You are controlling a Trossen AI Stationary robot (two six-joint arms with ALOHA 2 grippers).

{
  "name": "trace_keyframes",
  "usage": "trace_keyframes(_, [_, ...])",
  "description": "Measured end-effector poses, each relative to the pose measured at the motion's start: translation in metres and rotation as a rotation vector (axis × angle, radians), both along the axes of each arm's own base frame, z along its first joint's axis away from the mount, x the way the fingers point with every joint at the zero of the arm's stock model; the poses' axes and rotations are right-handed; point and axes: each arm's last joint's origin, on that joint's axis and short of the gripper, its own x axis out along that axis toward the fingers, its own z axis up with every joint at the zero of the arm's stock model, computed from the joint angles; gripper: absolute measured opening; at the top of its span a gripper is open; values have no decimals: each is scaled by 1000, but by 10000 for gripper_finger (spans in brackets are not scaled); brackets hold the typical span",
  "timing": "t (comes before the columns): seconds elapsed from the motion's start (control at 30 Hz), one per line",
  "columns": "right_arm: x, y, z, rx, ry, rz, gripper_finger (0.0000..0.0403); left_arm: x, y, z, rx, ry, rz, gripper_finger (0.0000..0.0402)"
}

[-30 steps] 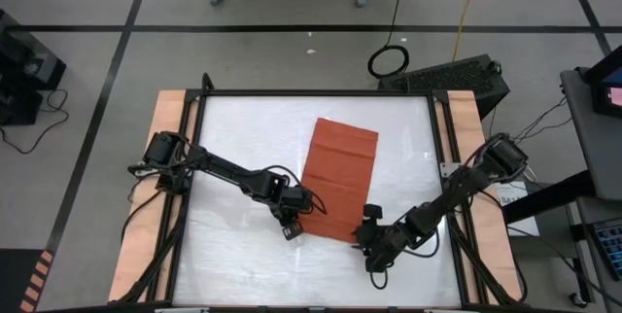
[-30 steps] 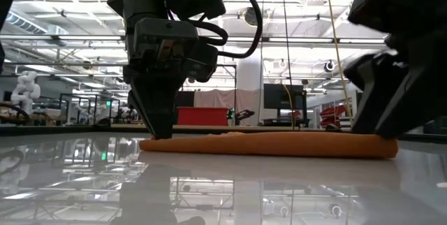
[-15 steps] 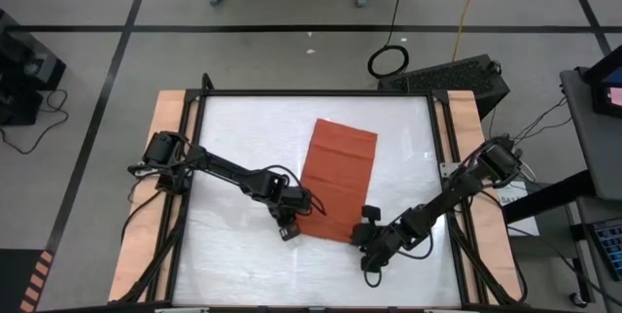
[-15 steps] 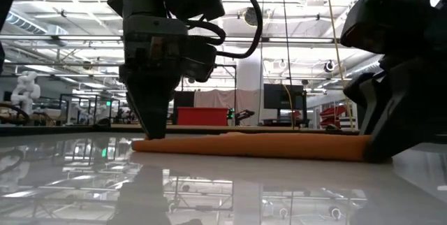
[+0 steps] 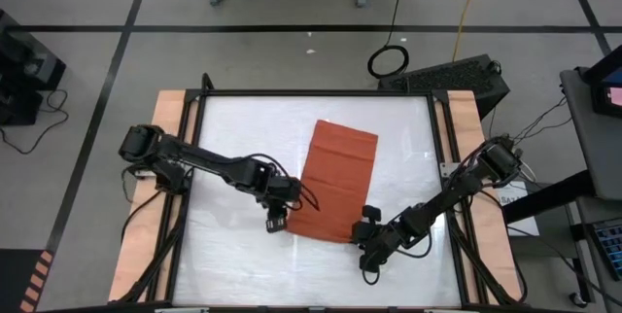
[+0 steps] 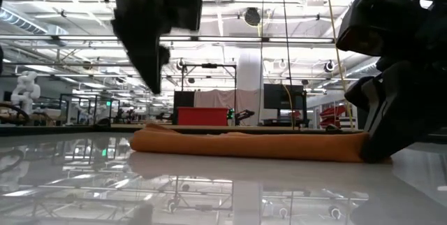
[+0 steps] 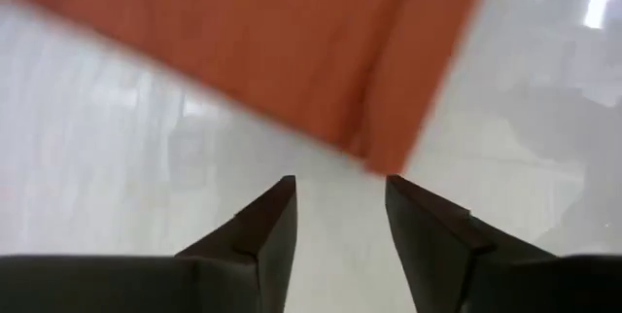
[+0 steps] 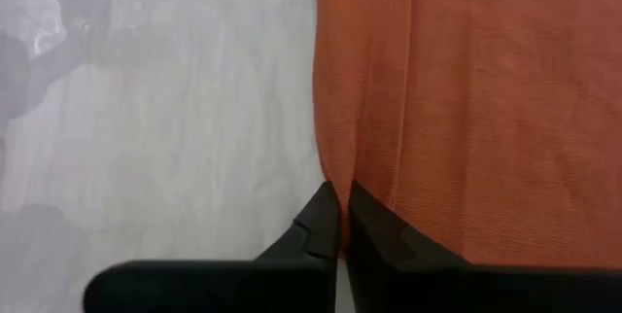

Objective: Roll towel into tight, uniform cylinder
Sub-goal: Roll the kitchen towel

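While the towel lies flat on the white table, slightly right of centre and a little askew, its near edge forms a low fold in the low view. The right gripper sits at the towel's near right corner, fingers pressed together and pinching the cloth's edge. The left gripper hangs just off the near left corner, raised above the table in the low view, its fingers parted with nothing between them and the towel's corner just ahead of their tips, not touching.
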Motion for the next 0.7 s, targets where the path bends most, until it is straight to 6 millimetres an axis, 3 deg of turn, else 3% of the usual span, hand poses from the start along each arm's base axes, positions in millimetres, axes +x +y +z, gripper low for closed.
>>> trace_keyframes(0.17, [0, 0, 0, 5, 4, -1, 2, 4, -31, 14, 34, -215, -243, 175])
trace_keyframes(0.3, [0, 0, -1, 9, 7, -2, 3, 7, -56, 6, 164, -313, -408, 176])
trace_keyframes(0.43, [0, 0, -1, 17, 9, -5, 2, 9, -65, -11, 264, -281, -474, 176])
trace_keyframes(0.7, [1, -1, -1, 30, 14, -19, 2, 14, -69, -46, 286, -174, -497, 176])
